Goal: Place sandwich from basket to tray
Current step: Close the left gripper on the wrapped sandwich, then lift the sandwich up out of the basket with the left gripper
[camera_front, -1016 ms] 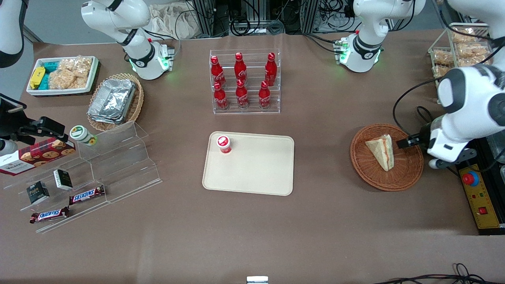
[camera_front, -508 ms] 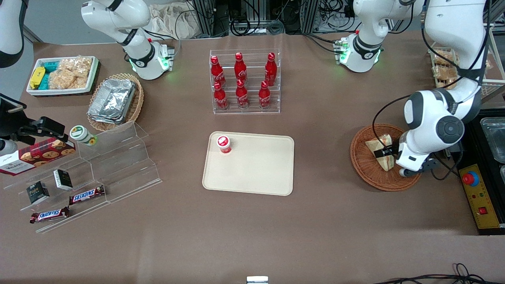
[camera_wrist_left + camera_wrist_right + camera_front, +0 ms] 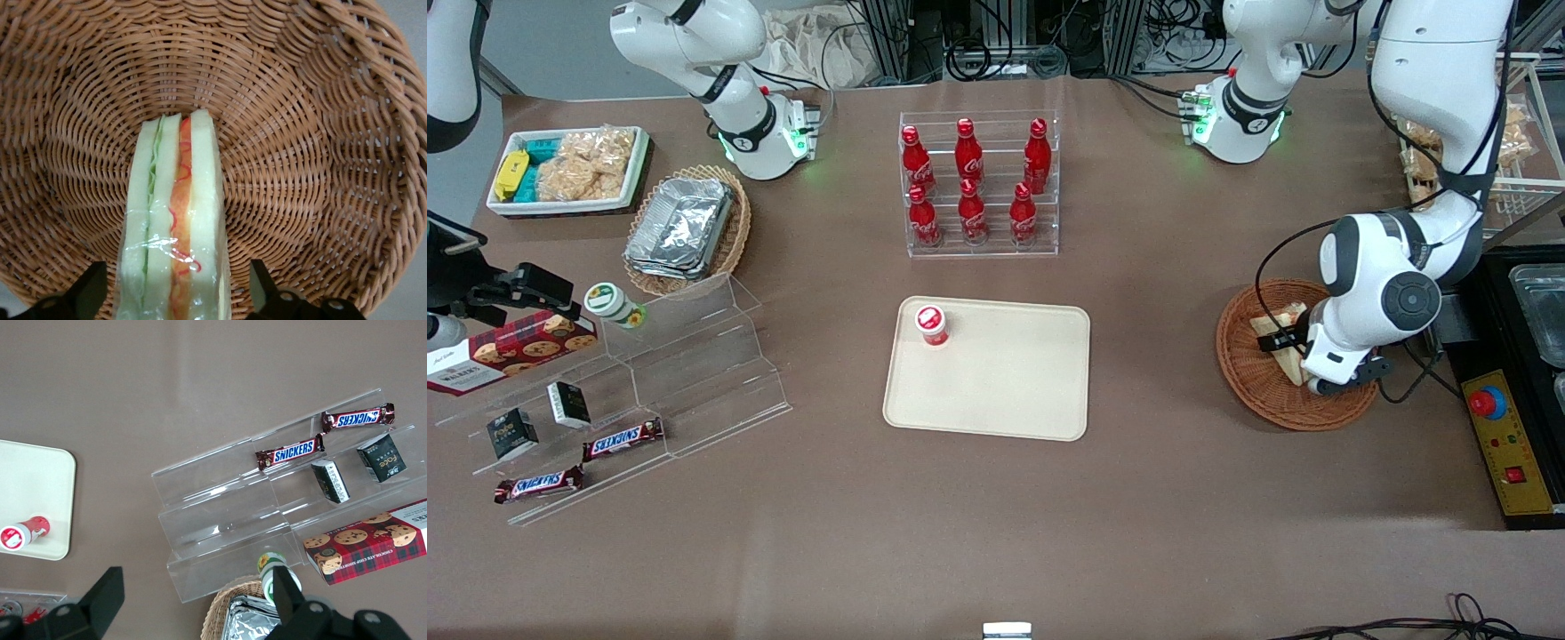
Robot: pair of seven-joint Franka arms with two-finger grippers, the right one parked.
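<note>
- Compared with a second ago, the white left arm has swung in from the table's edge and come down over the round reddish-brown wicker basket, so its body now covers much of what lies inside in the front view.
- Largest of the task's things, the flat cream-beige plastic tray sits mid-table, well apart from the basket; a small red-capped bottle stands in one corner, leaving most of the surface bare for a drop-off.
- Inside the basket, the triangular white-bread sandwich, wrapped in clear film, stands on edge with its red-orange and green filling turned up toward the wrist camera, which presents its two flat bread faces to the fingers.
- At the sandwich, the left arm's black two-finger gripper is spread wide, one fingertip on each bread face with a gap visible on both; it seems low enough to close, though how deep it reaches is hard to judge.
- Nothing is gripped yet: the step in hand is the pinch, and the lift and carry to the tray are not yet begun.
</note>
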